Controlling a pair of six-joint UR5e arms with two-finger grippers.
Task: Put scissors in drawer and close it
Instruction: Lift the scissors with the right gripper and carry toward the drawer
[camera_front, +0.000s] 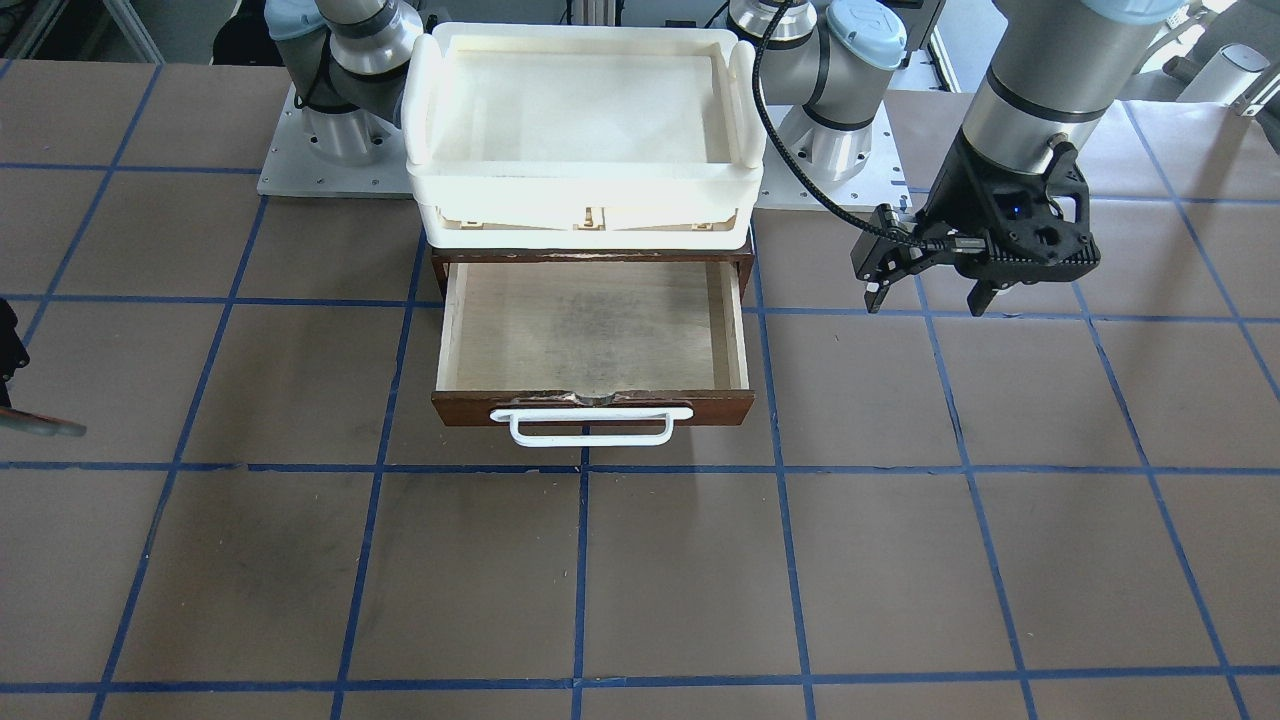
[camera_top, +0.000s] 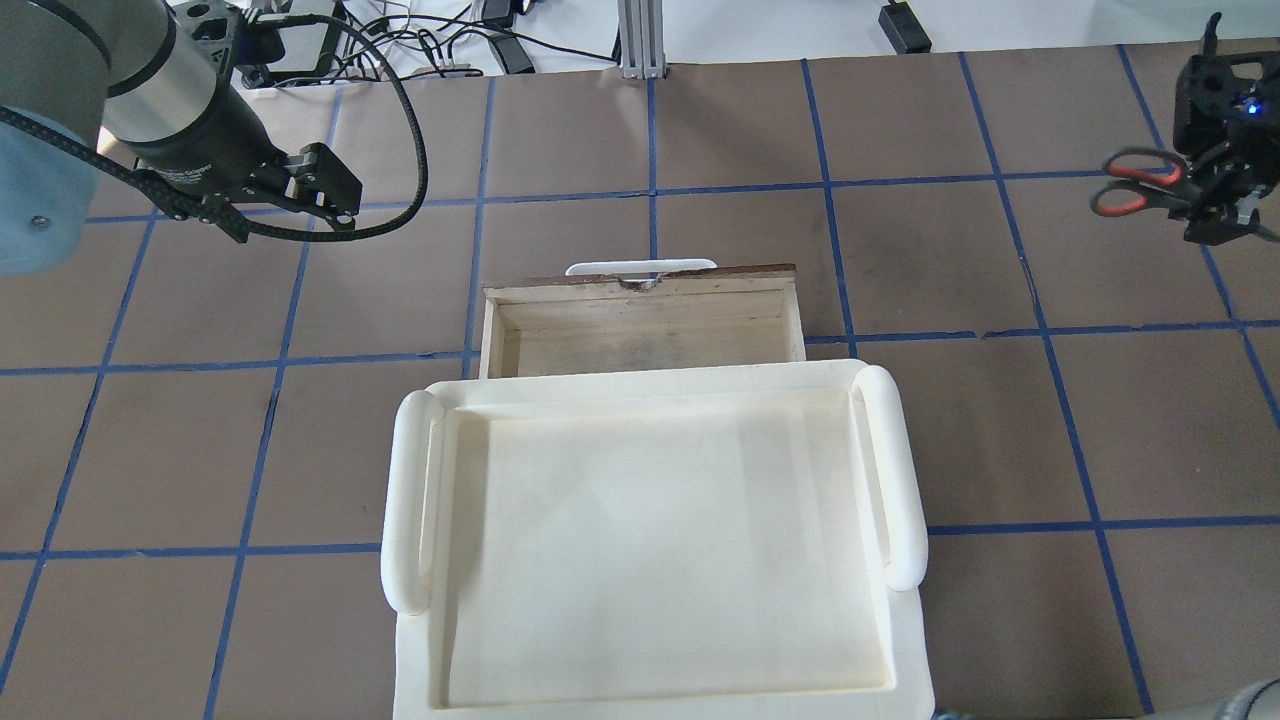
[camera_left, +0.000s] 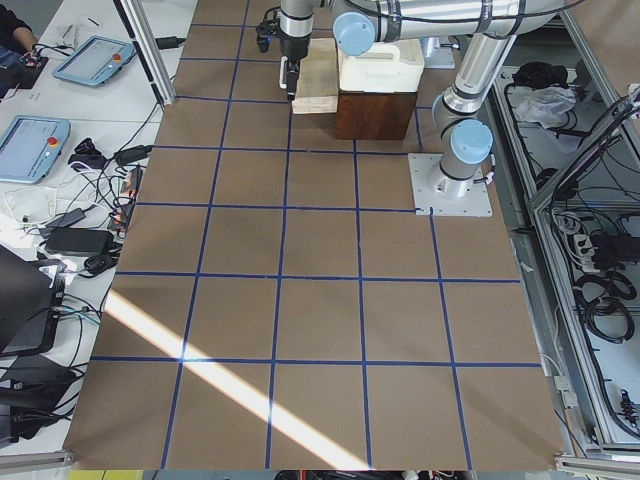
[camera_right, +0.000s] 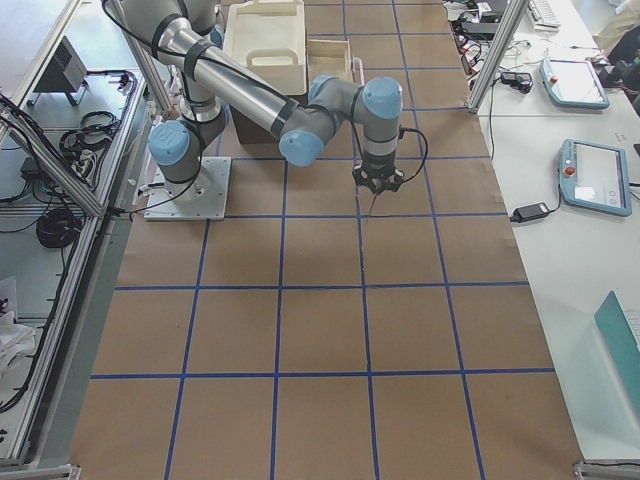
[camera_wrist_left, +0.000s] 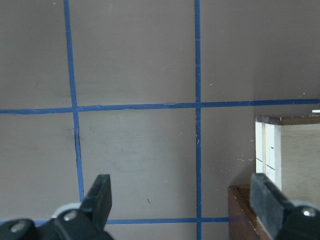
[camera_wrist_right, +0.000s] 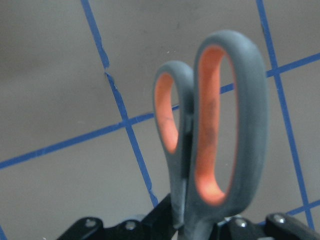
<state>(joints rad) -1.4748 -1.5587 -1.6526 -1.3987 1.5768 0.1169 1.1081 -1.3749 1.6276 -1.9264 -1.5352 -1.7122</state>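
The scissors (camera_top: 1135, 185), grey loops lined in orange-red, hang in my right gripper (camera_top: 1218, 205), which is shut on them near the pivot, far to the right of the drawer and above the table. Their loops fill the right wrist view (camera_wrist_right: 215, 135); the silver blades (camera_front: 45, 425) point away from the gripper. The dark wooden drawer (camera_front: 600, 408) stands pulled open, its pale inside bare, with its white bar handle (camera_front: 590, 428) in front. My left gripper (camera_front: 927, 300) is open and empty, hovering beside the drawer's side; its fingers (camera_wrist_left: 102, 195) show spread apart.
A cream-white plastic tray (camera_front: 585, 190) sits on top of the brown cabinet that holds the drawer, overhanging it in the overhead view (camera_top: 655, 400). Brown table cover with a blue tape grid lies all around. The arm bases stand behind the tray.
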